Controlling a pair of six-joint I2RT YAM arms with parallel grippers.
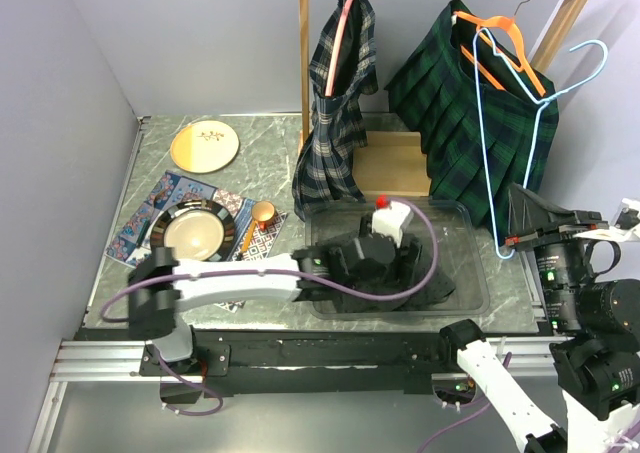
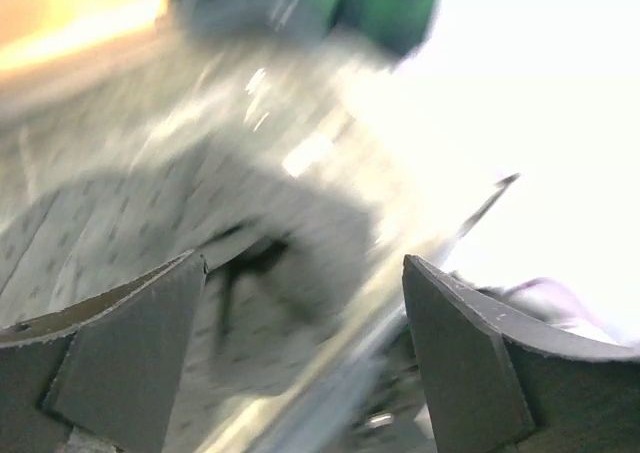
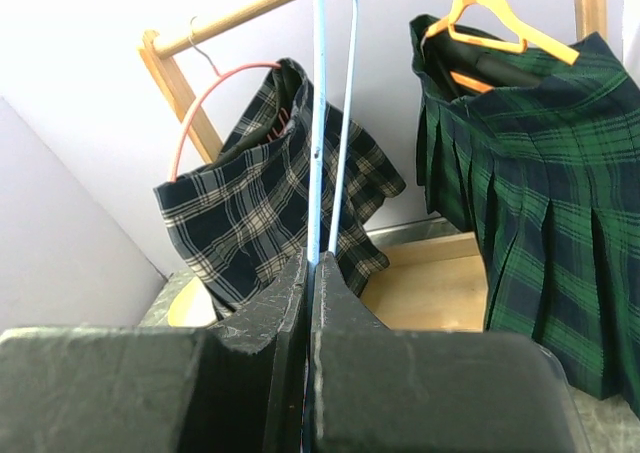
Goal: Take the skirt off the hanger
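The left fingers (image 2: pixel 150 333) are spread wide and hold nothing. They hang directly above the dark skirt (image 1: pixel 425 273), which lies crumpled in the clear bin (image 1: pixel 478 273) beneath them. The right fingers (image 3: pixel 300 303) are clenched on the bare blue wire hanger (image 3: pixel 318 143), which rises straight up from between them. The skirt looks soft, light and limp, so it would likely sag wherever pinched. A raised fold or the waistband seems the best hold. The thin hanger could twist in the grip.
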